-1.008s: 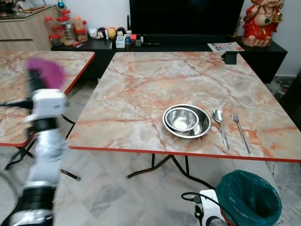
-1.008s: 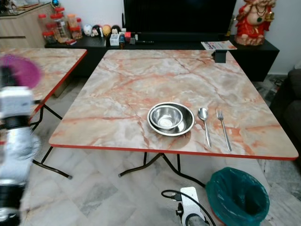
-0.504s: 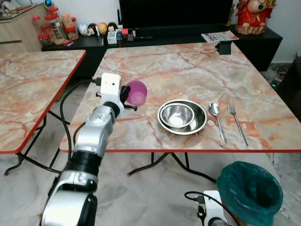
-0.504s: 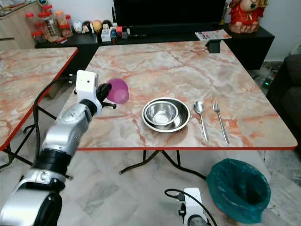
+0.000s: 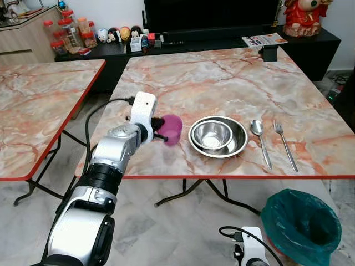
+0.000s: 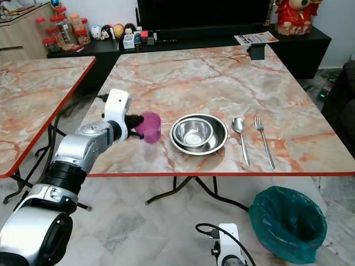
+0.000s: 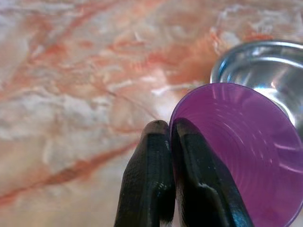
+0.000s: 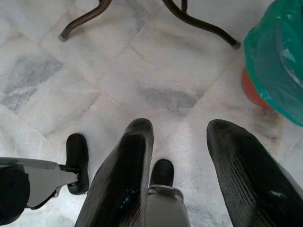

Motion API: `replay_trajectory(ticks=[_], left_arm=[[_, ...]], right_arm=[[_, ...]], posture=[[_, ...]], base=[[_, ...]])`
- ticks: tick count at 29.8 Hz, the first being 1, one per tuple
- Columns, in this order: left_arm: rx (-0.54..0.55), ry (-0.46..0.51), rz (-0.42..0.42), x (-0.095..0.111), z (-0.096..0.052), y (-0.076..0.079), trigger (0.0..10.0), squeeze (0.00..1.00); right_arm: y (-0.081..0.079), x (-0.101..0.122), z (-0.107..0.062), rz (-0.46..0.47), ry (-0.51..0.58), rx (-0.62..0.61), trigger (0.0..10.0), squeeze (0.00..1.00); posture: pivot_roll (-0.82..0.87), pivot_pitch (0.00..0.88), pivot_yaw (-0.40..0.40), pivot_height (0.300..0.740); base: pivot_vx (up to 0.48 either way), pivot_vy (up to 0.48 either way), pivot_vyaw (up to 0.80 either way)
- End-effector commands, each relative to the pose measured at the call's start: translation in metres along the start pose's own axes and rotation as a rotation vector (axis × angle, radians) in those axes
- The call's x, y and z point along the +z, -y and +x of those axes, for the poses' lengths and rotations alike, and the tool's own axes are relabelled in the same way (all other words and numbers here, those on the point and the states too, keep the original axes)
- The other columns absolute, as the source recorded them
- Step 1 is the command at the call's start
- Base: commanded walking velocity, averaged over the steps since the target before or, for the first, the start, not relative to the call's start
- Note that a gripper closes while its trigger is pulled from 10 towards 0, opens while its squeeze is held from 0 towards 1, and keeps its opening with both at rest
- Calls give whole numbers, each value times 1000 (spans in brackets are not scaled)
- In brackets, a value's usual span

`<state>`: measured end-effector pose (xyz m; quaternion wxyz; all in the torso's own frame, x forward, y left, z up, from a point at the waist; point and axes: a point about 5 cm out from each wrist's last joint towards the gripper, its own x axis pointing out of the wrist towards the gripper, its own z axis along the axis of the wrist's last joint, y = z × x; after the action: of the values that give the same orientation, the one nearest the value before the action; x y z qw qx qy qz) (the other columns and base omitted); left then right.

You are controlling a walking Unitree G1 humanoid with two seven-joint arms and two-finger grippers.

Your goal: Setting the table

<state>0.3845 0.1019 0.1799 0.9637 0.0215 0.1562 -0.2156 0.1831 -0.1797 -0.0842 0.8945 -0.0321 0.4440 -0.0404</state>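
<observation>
A purple plastic cup [image 5: 172, 128] is held by its rim in my left gripper [image 5: 158, 129], which is shut on it just above the marble table [image 5: 222, 83]. The cup hangs close to the left side of two nested steel bowls [image 5: 218, 136]. In the left wrist view the fingers [image 7: 161, 175] pinch the cup [image 7: 236, 151] wall, with the bowl rim [image 7: 255, 61] just beyond. A spoon [image 5: 259, 139] and a fork [image 5: 284, 145] lie right of the bowls. My right gripper [image 8: 177, 156] hangs open over the floor.
A second marble table [image 5: 33, 105] stands to the left across a gap. A bin with a green bag [image 5: 302, 224] sits on the floor at the lower right. A low black cabinet [image 5: 183, 47] with jars, figurines and a TV runs along the back wall.
My left arm has carried the purple cup rightwards and down, from over by the second table to right beside the bowls. The camera has shifted slightly.
</observation>
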Motion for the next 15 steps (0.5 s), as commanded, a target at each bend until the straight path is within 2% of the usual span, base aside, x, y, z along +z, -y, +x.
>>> replay_trajectory(ticks=[1, 8, 15], left_arm=[[21, -36, 18, -4, 2, 0, 10000, 0], [33, -63, -81, -13, 10, 6, 10000, 0], [56, -60, -112, -10, 12, 5, 10000, 0]], right_arm=[[-3, 1, 0, 15, 4, 1, 10000, 0], [-3, -3, -1, 13, -3, 3, 10000, 0], [-2, -4, -1, 13, -7, 1, 10000, 0]], posture=[[37, 2, 126, 740], [31, 0, 127, 740], [28, 0, 129, 740]], base=[[0, 0, 0], [0, 0, 0], [0, 0, 0]])
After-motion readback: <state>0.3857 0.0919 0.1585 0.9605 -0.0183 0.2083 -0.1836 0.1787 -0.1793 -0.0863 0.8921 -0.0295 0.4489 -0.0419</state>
